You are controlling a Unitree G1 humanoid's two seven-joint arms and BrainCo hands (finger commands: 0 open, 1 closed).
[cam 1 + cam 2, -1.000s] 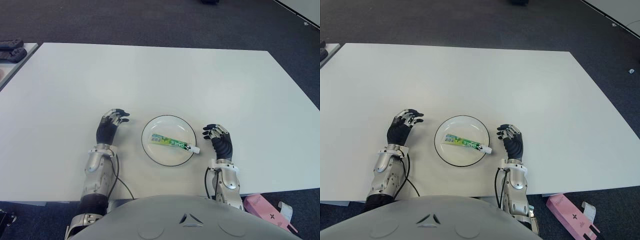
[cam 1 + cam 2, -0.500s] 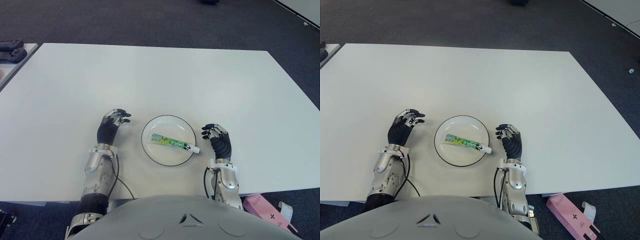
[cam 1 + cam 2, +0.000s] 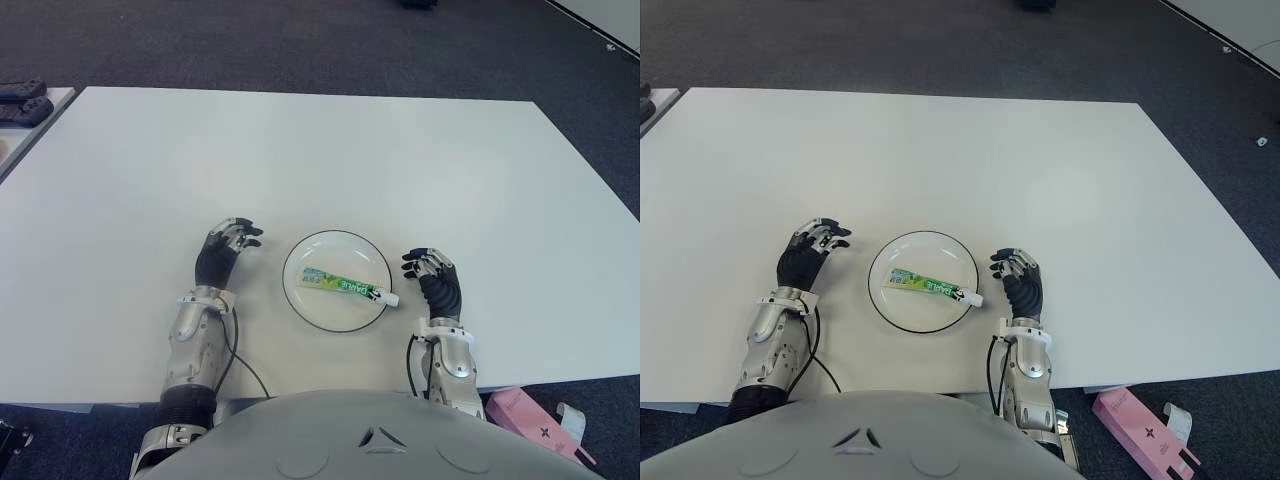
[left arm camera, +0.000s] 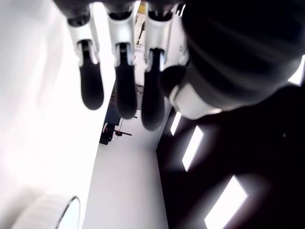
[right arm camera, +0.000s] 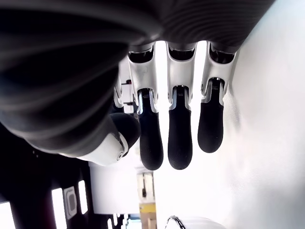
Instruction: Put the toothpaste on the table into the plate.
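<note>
The green-and-white toothpaste tube point(image 3: 348, 287) lies flat inside the round white plate with a thin dark rim point(image 3: 300, 302), slanting across it with its white cap end at the plate's right edge, toward the right robot hand. The plate sits on the wide white bench point(image 3: 320, 160) near its front edge, between the two hands. The left robot hand point(image 3: 222, 252) shows just to the left of the plate, apart from it, its dark fingers loosely curled and holding nothing; its own wrist view shows three fingers point(image 4: 119, 86) hanging relaxed with the bench surface, the plate's rim and the room beyond also in view. The right robot hand point(image 3: 432, 277) shows just to the right of the plate, close to the tube's cap but not touching it, its fingers point(image 5: 180, 129) likewise slack and empty. Compared with a second ago, very little has changed: the tube and the plate lie exactly where they did, the left robot hand has barely shifted, and the right robot hand has crept a touch toward the plate and slightly farther up the bench. Beyond the bench's front right corner a pink box point(image 3: 525, 418) lies on the dark carpeted floor point(image 3: 300, 40), and dark objects point(image 3: 22, 100) rest on another pale surface at the far left.
</note>
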